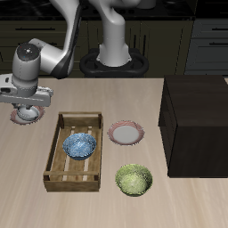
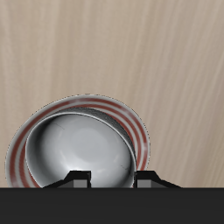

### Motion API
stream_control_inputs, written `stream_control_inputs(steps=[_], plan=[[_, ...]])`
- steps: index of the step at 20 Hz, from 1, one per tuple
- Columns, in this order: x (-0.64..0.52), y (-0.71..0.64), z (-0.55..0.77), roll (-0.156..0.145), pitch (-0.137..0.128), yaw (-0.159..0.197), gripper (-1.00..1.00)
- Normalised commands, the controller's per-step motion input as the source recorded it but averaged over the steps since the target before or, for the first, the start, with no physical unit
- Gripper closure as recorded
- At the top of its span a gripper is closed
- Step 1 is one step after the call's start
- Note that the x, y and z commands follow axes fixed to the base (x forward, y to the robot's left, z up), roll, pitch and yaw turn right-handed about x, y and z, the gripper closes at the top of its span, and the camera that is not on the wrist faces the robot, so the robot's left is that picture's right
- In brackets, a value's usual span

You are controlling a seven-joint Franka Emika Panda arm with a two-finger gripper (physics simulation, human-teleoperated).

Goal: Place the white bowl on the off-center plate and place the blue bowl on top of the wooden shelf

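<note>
The white bowl (image 1: 28, 114) (image 2: 83, 153) sits in the off-center plate (image 1: 16, 116) (image 2: 131, 118), pink-red rimmed, near the table's side edge. My gripper (image 1: 27, 103) (image 2: 114, 181) hangs just above the bowl. Its fingertips (image 2: 80, 180) stand apart astride the bowl's rim and hold nothing. The blue bowl (image 1: 79, 145) lies inside the light slatted crate (image 1: 55, 153). The wooden shelf (image 1: 196, 120), dark and boxy, stands at the far side of the table from my gripper, and its flat top is bare.
A second pink-rimmed plate (image 1: 126, 134) lies between the crate and the shelf. A yellow-green bowl (image 1: 134, 179) sits near the table's front edge. The robot's base (image 1: 114, 62) stands at the back.
</note>
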Motion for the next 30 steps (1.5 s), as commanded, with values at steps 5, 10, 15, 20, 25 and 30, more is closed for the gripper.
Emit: stream_control_inputs(steps=[5, 10, 15, 20, 25, 30], plan=[[-0.08, 0.13, 0.16, 0.037, -0.022, 0.021, -1.0], [-0.11, 0.05, 0.23, -0.003, -0.037, -0.011, -1.0], [-0.18, 0.17, 0.51, -0.033, -0.078, -0.039, -1.0], [-0.15, 0.07, 0.58, -0.07, -0.025, -0.046, -1.0], [0.05, 0.08, 0.42, -0.014, -0.022, -0.012, -1.0], [0.15, 0.07, 0.2, -0.001, 0.0, 0.008, -1.0]])
